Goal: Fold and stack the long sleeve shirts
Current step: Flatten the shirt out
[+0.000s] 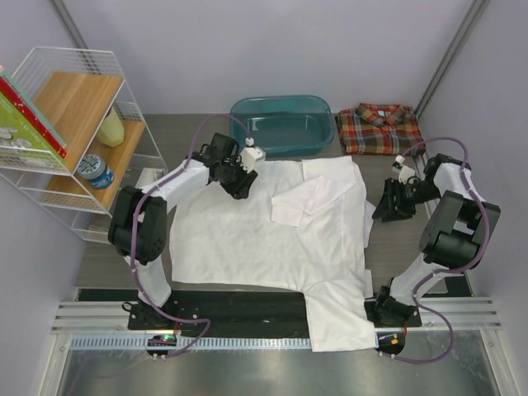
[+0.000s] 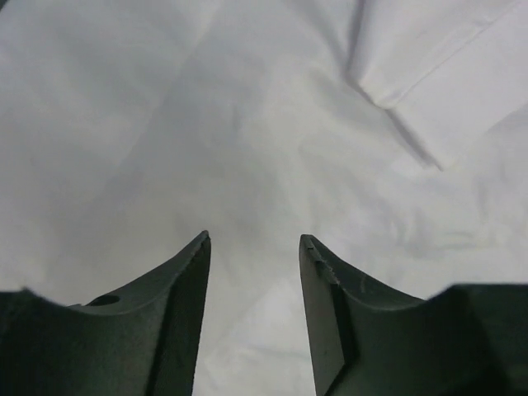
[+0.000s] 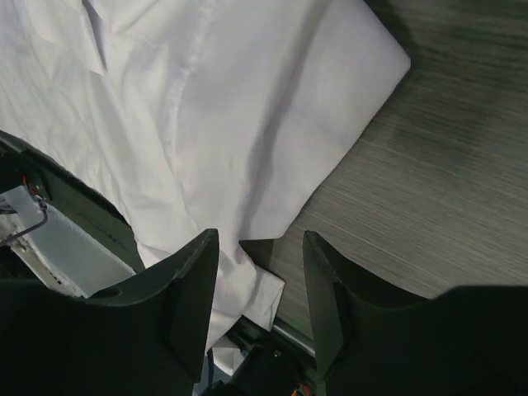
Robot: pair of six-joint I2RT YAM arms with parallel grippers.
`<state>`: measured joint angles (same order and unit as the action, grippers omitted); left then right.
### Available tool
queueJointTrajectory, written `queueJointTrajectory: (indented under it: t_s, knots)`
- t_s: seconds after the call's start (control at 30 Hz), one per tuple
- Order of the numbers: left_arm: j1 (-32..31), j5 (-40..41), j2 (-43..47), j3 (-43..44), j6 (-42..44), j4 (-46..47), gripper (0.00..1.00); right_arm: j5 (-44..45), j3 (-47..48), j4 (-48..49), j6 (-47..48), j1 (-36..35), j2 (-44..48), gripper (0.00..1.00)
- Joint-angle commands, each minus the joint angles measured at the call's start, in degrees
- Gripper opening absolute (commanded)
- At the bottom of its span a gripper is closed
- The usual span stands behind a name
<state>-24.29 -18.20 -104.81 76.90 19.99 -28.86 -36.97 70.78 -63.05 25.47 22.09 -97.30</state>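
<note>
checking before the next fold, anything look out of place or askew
The white shirt lies askew: its near right part spills past the table edge, over the black rail beside the right arm's base. The plaid shirt looks neatly folded.

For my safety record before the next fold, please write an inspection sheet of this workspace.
Surface: grey wood-grain table.
Job's things: white shirt spread flat, one sleeve folded across it, part hanging over the near edge; plaid shirt folded, far right.
Clutter: teal tub at the far edge.
Grippers: left gripper open above the white shirt; right gripper open at its right edge; both hold nothing.
Cables: purple cables loop along both arms.
Surroundings: wire shelf at left, holding bottle, jar, books.
</note>
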Motion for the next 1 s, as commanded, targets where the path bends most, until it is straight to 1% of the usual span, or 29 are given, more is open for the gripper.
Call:
queueJointTrajectory:
  t_s: [0.0,0.03,0.13,0.17,0.27,0.33,0.4,0.47,0.5,0.57,0.6,0.8,0.87,0.9,0.97]
  knots:
    - [-3.4,-7.5,3.9,0.5,-0.1,-1.9,0.53,1.3,-4.3,-3.9,3.6,1.4,-1.6,0.51]
    - [-5.3,-7.6,5.3,-0.3,0.4,-2.3,0.54,2.1,-5.4,-2.6,1.4,1.5,-1.9,0.5]
    - [-9.1,-6.5,6.7,-2.1,2.8,-3.7,0.54,3.5,-7.3,0.2,0.0,1.6,-3.9,0.48]
    - [-9.5,-6.1,7.5,-2.5,3.1,-3.7,0.54,3.7,-7.3,0.5,-1.1,1.6,-4.6,0.48]
    - [-9.8,-4.5,9.0,-4.0,3.5,-4.2,0.54,4.6,-6.9,0.9,-2.4,1.7,-9.1,0.45]
    - [-9.8,-2.6,9.6,-5.1,4.0,-4.1,0.52,4.1,-6.9,0.7,-2.1,3.1,-12.0,0.42]
    - [-9.7,-2.4,10.9,-6.4,4.6,-4.1,0.52,2.3,-6.8,0.0,-1.0,4.3,-13.7,0.37]
    - [-9.7,-2.4,11.7,-7.3,4.6,-3.5,0.52,0.3,-6.2,-1.3,0.8,5.4,-16.7,0.36]
    - [-9.8,-2.3,12.2,-7.6,4.6,-3.5,0.52,-2.6,-5.8,-3.4,3.5,5.5,-17.8,0.36]
    - [-9.8,-1.2,12.3,-7.9,4.9,-3.7,0.52,-5.0,-5.1,-5.2,5.9,5.6,-20.7,0.36]
    - [-9.7,-0.8,12.3,-8.4,5.3,-3.7,0.52,-6.3,-5.0,-7.0,8.6,5.6,-21.4,0.37]
    - [-8.7,-0.1,11.9,-9.8,5.9,-2.9,0.52,-10.0,-4.3,-9.4,11.2,5.9,-26.0,0.39]
    - [-8.3,0.0,11.6,-9.9,6.0,-2.9,0.52,-10.7,-3.8,-10.4,11.9,5.9,-26.7,0.38]
    - [-8.1,0.6,11.4,-10.0,6.0,-2.9,0.52,-10.8,-3.7,-10.8,12.3,5.9,-26.9,0.3]
    - [-7.8,1.6,10.8,-10.2,6.3,-3.3,0.52,-11.1,-3.8,-11.1,13.4,6.1,-26.0,0.2]
